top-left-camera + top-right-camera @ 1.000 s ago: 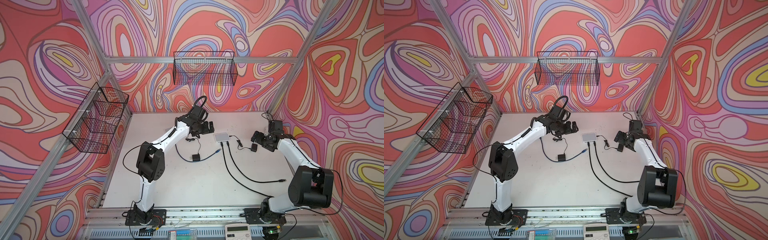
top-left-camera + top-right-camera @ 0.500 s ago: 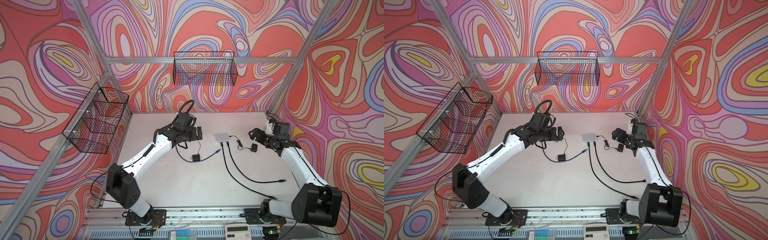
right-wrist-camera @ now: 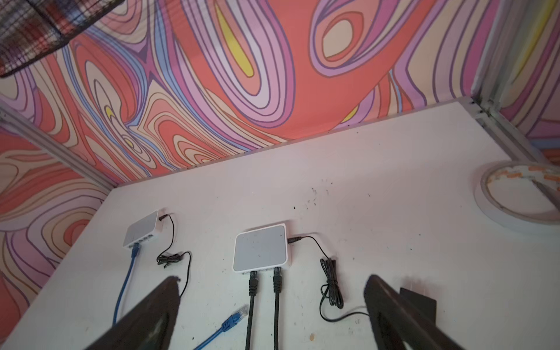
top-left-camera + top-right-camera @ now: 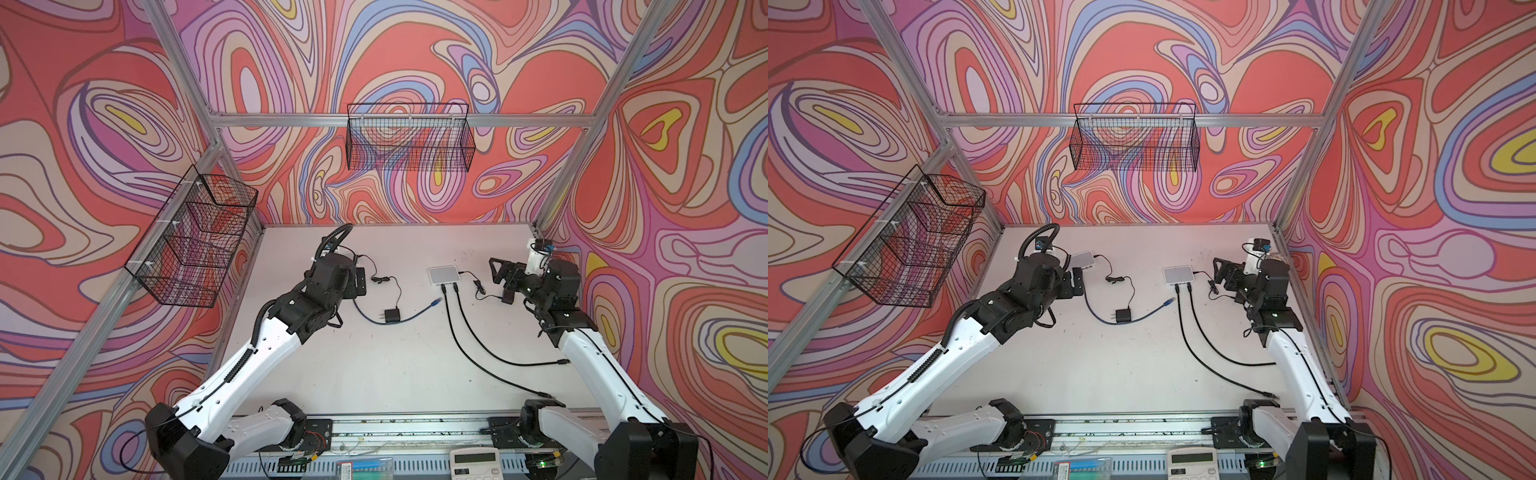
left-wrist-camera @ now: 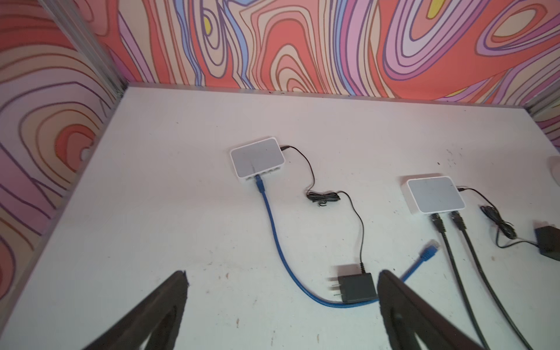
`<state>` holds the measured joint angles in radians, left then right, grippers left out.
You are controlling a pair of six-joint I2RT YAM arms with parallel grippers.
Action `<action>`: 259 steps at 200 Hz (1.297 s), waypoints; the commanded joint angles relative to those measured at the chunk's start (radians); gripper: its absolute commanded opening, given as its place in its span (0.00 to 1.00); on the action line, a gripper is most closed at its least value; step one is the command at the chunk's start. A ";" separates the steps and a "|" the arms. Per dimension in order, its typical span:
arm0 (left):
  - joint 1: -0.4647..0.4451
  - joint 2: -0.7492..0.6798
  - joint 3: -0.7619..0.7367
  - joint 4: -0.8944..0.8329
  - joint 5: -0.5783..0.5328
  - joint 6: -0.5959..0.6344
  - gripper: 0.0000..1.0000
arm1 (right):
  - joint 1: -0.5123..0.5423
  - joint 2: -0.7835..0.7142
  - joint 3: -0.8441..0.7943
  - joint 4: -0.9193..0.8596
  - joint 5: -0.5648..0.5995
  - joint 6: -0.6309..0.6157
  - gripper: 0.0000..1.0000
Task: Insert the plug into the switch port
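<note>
1. Left gripper (image 5: 281,274): jaws spread, empty; we note its arm has drawn back from the middle.
2. Left switch (image 5: 257,160): one end of the blue cable (image 5: 272,230) is seated.
3. Blue plug (image 5: 428,253): loose on the table (image 5: 181,212), near the right switch (image 5: 435,194), not inserted.
4. Right gripper (image 3: 271,278): spread, empty, likewise withdrawn. We judge the insertion is finished.

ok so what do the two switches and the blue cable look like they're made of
Left switch and right switch: likely hard plastic, a white shell with a grey top of soft sheen and rounded moulded edges. Blue cable: seems a smooth, flexible rubbery or vinyl jacket, since it lies in a loose curve. Its free plug looks like blue plastic, though blurred.
</note>
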<state>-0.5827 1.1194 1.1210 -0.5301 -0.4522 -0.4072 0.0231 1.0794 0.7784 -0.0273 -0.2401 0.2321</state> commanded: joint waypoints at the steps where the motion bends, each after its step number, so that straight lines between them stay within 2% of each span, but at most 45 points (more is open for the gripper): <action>1: 0.002 -0.025 -0.002 -0.001 -0.135 0.078 1.00 | 0.103 0.054 0.102 -0.038 0.118 -0.145 0.98; 24: 0.022 -0.026 0.005 -0.028 -0.133 0.128 1.00 | 0.156 0.105 0.151 -0.043 0.153 -0.185 0.98; 32: 0.024 -0.033 -0.023 0.013 -0.141 0.168 1.00 | 0.168 0.109 0.145 -0.015 0.155 -0.196 0.98; 66: 0.051 -0.140 -0.265 0.365 -0.225 0.328 1.00 | 0.213 0.110 0.067 0.114 0.263 -0.239 0.98; 89: 0.117 -0.215 -0.411 0.552 -0.213 0.366 1.00 | 0.213 0.099 -0.044 0.287 0.367 -0.246 0.98; 110: 0.168 -0.227 -0.535 0.722 -0.182 0.410 1.00 | 0.213 0.108 -0.149 0.457 0.457 -0.246 0.98; 145: 0.233 -0.139 -0.728 1.014 -0.131 0.451 1.00 | 0.213 0.191 -0.226 0.568 0.508 -0.235 0.98; 166: 0.284 -0.057 -0.794 1.148 -0.032 0.460 1.00 | 0.213 0.219 -0.277 0.635 0.518 -0.237 0.98; 184: 0.296 0.010 -0.825 1.253 -0.044 0.496 1.00 | 0.213 0.215 -0.317 0.681 0.545 -0.240 0.98; 197: 0.322 0.048 -0.866 1.361 -0.005 0.488 1.00 | 0.213 0.223 -0.321 0.674 0.543 -0.247 0.98; 214: 0.352 0.092 -0.869 1.369 0.077 0.466 1.00 | 0.213 0.253 -0.340 0.713 0.533 -0.261 0.98; 259: 0.368 0.209 -0.876 1.495 0.066 0.487 1.00 | 0.195 0.357 -0.380 0.861 0.565 -0.285 0.98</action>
<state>-0.2241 1.2968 0.2523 0.8307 -0.4149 0.0540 0.2329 1.3846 0.4225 0.7219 0.2928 -0.0273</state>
